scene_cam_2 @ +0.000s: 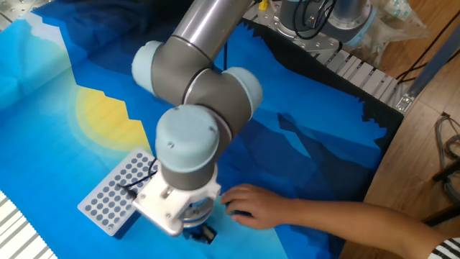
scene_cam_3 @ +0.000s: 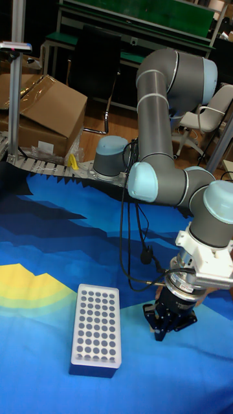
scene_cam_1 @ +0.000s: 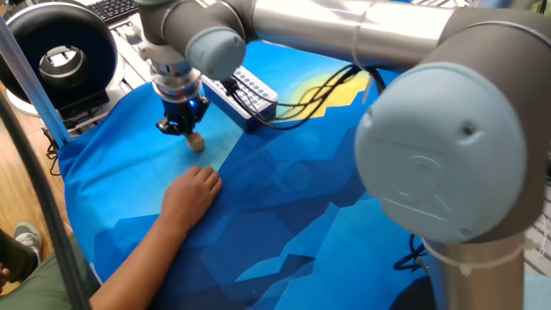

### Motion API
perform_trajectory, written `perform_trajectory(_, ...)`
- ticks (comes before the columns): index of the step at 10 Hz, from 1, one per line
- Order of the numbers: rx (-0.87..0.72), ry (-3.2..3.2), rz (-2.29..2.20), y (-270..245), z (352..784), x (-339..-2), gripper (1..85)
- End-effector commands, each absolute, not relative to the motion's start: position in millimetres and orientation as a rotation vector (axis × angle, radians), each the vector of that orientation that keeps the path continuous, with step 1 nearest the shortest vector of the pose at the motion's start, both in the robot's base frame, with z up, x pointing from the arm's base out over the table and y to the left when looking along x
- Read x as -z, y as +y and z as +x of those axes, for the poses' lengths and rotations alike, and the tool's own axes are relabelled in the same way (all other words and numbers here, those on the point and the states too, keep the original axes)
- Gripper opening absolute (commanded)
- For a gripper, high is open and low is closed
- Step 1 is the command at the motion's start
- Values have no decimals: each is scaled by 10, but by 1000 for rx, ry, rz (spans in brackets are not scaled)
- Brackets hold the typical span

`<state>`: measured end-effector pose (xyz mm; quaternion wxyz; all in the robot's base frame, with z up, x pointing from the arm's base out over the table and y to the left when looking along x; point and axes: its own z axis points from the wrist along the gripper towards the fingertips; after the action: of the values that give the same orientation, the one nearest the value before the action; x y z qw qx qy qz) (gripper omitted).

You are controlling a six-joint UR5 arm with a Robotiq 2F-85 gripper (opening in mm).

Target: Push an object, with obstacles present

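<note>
Tan cube [scene_cam_1: 196, 143] resting on the blue-covered worktop [scene_cam_1: 284, 198], just below the gripper [scene_cam_1: 180, 127]; its fingers are closed. White perforated block [scene_cam_3: 96, 327] beside it; a person's hand [scene_cam_1: 195, 190] lies nearby.

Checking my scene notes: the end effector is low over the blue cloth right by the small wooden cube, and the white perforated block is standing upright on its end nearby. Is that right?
Not quite. The white perforated block lies flat with its holed top facing up, as the tall fixed view shows. The rest holds: the end effector is low over the blue cloth, right by the small wooden cube.
</note>
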<state>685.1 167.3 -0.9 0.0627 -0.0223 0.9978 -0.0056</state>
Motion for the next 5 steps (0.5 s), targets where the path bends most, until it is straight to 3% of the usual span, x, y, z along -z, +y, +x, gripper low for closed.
perform_trajectory(1, 50, 3016, -84, 1593, 6835, 24, 10)
perform_trajectory(5, 134, 3057, -165, 1337, 6976, -353, 10)
